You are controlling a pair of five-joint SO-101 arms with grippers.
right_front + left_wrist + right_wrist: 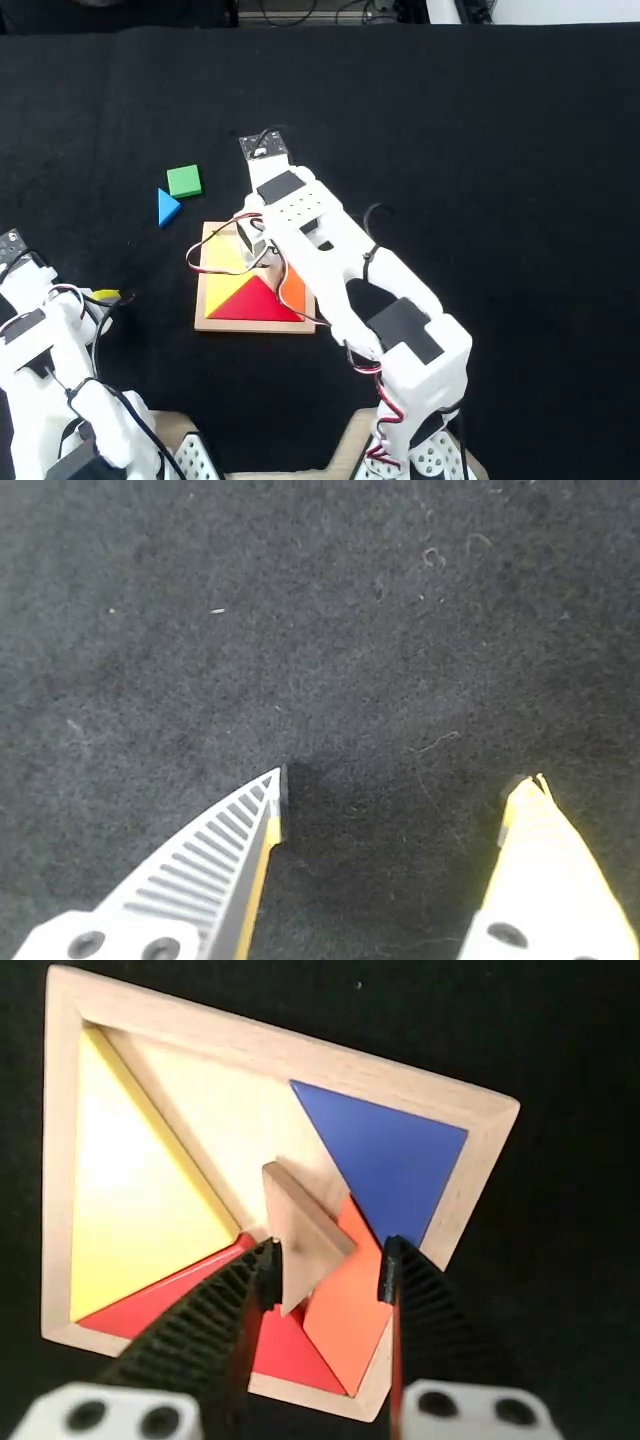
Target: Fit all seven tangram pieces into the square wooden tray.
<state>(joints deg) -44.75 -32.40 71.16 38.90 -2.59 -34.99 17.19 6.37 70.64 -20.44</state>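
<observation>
The square wooden tray (300, 1055) (250, 325) holds a yellow triangle (140, 1200), a red triangle (170, 1288), an orange piece (345, 1310) and a blue triangle (390, 1150). A bare-wood triangle (305, 1225) leans tilted over the orange piece and the bare tray floor. My right gripper (325, 1255) is open around it, one finger touching it and a gap at the other. A green square (184, 181) and a small blue triangle (168, 207) lie on the cloth beyond the tray. My left gripper (395, 790) (108, 298) hangs open over bare cloth.
A black cloth covers the table. In the high view the right arm stretches over the tray's right side and hides part of it. The left arm stands at the near left corner. Wide free cloth lies to the right and at the far side.
</observation>
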